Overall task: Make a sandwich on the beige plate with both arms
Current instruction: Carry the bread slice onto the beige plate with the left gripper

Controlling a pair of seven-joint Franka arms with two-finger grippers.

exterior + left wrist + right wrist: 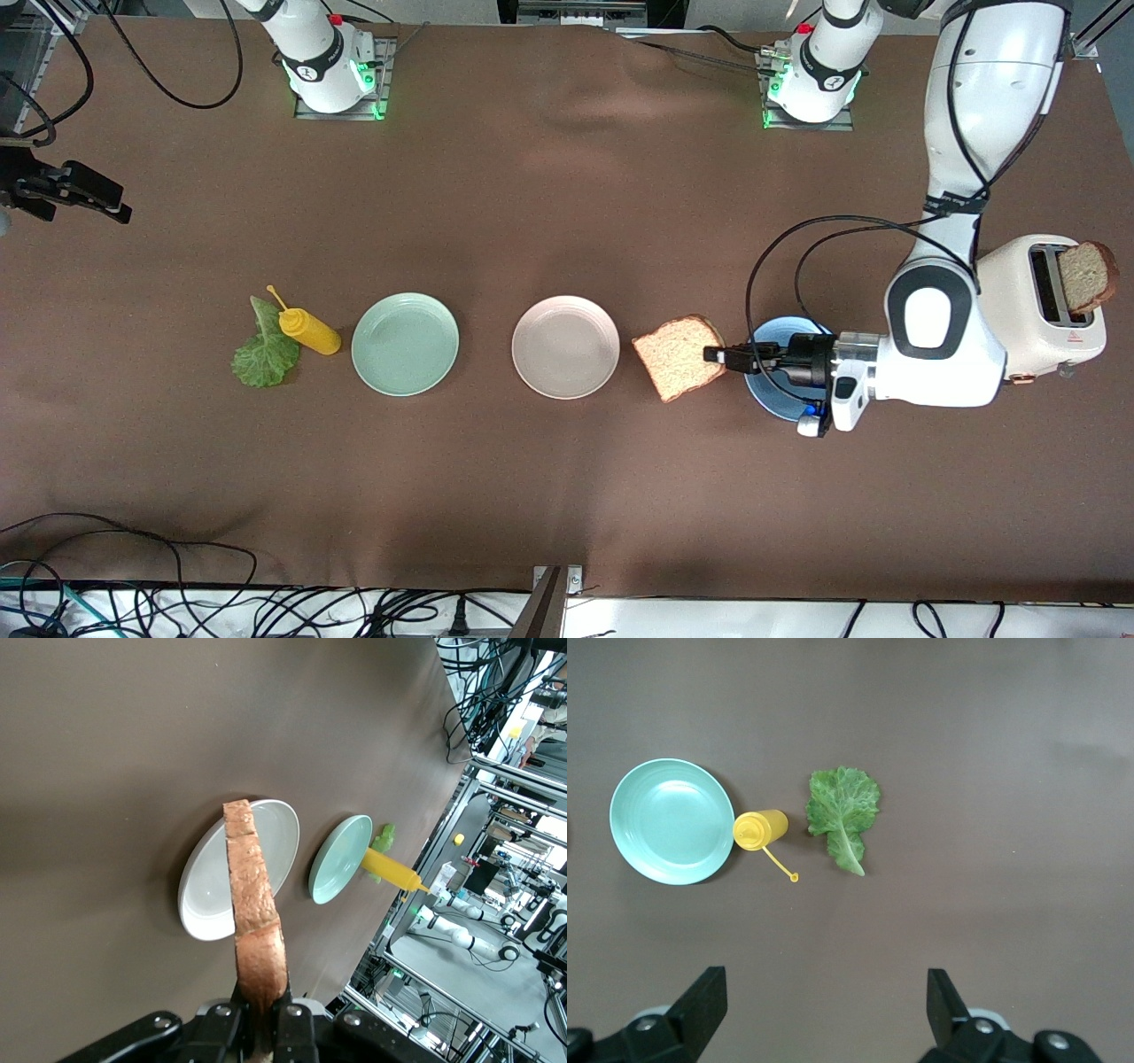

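Left tool (pixel 719 356) is clamped on a toast slice (pixel 680 356), held over the table between the beige plate (pixel 565 346) and the blue plate (pixel 772 392). Right tool (pixel 824 1003) waits, fingers spread, above the lettuce leaf (pixel 843 812). A second toast slice (pixel 1086 275) stands in the toaster (pixel 1032 292).

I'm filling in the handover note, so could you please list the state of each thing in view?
Left hand: shut on toast slice, held beside the beige plate.
Right hand: open, empty, waiting over the lettuce end.
Beige plate: empty.
Green plate: empty.
Blue plate: under the left hand.
Toaster: one slice sticking up.
Lettuce: flat on table.
Mustard bottle: standing upright.
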